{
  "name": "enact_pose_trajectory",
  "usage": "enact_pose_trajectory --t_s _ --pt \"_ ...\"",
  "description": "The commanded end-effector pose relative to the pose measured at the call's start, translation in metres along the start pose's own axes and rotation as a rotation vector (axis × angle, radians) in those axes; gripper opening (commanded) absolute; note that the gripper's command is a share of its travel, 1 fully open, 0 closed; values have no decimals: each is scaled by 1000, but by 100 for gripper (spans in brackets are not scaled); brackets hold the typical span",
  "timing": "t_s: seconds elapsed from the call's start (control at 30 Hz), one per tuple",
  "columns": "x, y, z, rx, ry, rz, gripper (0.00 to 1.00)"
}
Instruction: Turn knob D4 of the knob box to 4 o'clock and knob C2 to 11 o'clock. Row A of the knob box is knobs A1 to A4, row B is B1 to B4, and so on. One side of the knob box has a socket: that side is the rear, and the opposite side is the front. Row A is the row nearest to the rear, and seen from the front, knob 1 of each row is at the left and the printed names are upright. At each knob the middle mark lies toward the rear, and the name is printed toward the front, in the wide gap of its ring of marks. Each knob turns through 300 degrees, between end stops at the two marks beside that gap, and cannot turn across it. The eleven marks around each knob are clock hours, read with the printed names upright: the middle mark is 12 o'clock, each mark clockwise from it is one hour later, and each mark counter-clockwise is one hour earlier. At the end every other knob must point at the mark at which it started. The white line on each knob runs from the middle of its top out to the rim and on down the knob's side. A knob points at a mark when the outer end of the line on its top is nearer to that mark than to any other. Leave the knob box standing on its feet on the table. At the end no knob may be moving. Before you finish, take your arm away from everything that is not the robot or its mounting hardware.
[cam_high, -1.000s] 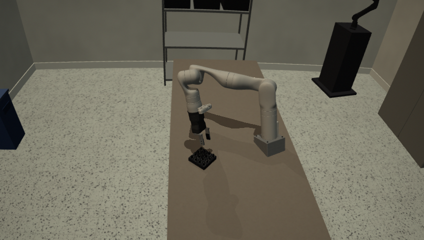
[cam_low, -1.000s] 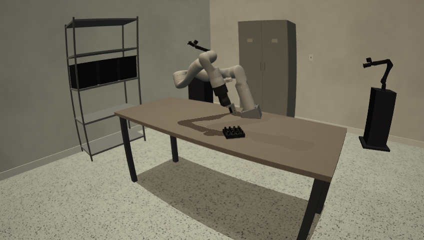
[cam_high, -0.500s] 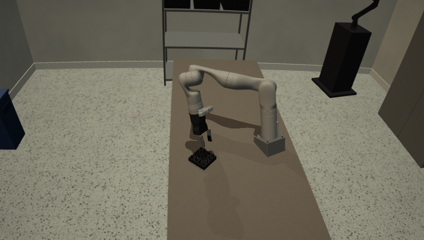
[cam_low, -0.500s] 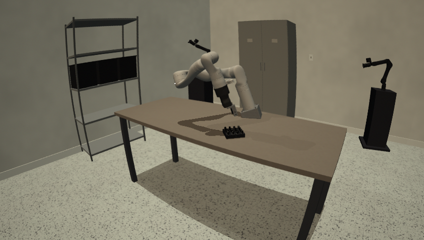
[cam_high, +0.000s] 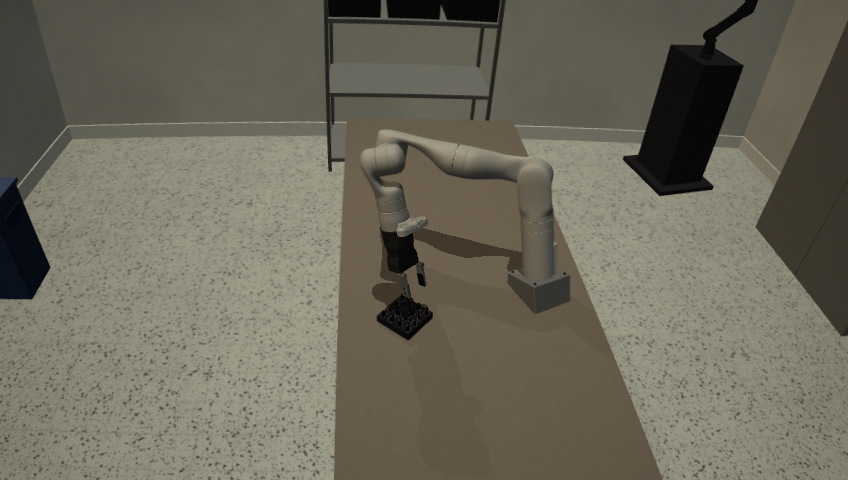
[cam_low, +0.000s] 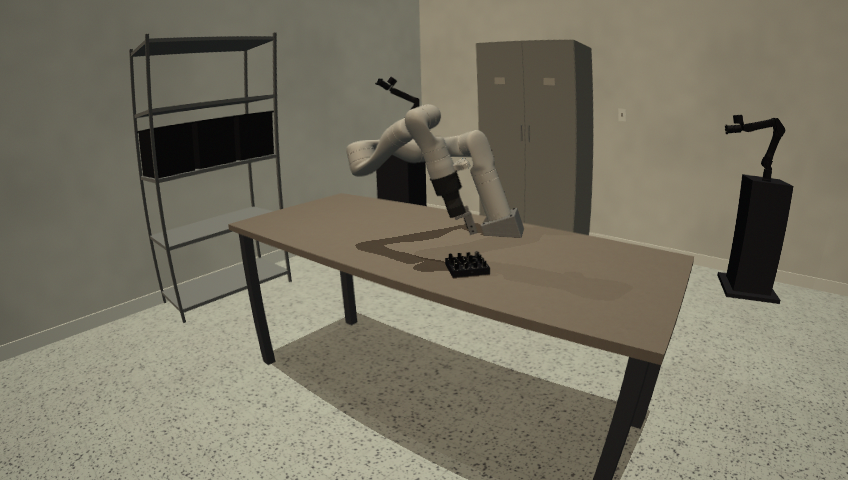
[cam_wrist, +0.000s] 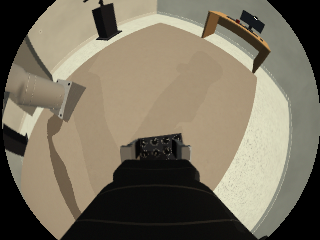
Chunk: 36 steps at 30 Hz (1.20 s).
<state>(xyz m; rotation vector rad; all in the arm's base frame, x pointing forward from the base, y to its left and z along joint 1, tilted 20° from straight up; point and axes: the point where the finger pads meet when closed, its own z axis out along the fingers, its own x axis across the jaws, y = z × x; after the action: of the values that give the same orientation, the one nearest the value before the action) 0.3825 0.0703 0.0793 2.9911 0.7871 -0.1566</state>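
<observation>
While the knob box (cam_high: 383, 321) (cam_low: 470, 273) (cam_wrist: 159, 137) sits knobs-up on the desk (cam_high: 505, 404) (cam_low: 595, 267) (cam_wrist: 135, 65), near the long edge opposite the arm's base (cam_high: 550, 295) (cam_low: 512, 227) (cam_wrist: 76, 97), pincer (cam_high: 414, 286) (cam_low: 470, 229) (cam_wrist: 156, 146) hangs above it, tilted, fingers spread, nothing between them. Knob lines too small to read. Base stands near the other long edge. Shelf rack (cam_high: 327, 89) (cam_low: 152, 118) is past one short edge, cabinet (cam_high: 824, 208) (cam_low: 550, 142) beyond the base-side long edge.

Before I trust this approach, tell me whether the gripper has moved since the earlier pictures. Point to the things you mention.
Yes: judged against the knob box (cam_high: 407, 335) (cam_low: 470, 273) (cam_wrist: 161, 148), the gripper (cam_high: 415, 290) (cam_low: 471, 230) (cam_wrist: 156, 146) has shifted slightly down and right in the top view.
</observation>
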Motion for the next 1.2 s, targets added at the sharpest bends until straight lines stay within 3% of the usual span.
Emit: enact_pose_trajectory --t_s 0.0,1.17 --pt "0 -1 0 -4 0 4 100" --pt "-2 -7 15 -32 -11 212 100"
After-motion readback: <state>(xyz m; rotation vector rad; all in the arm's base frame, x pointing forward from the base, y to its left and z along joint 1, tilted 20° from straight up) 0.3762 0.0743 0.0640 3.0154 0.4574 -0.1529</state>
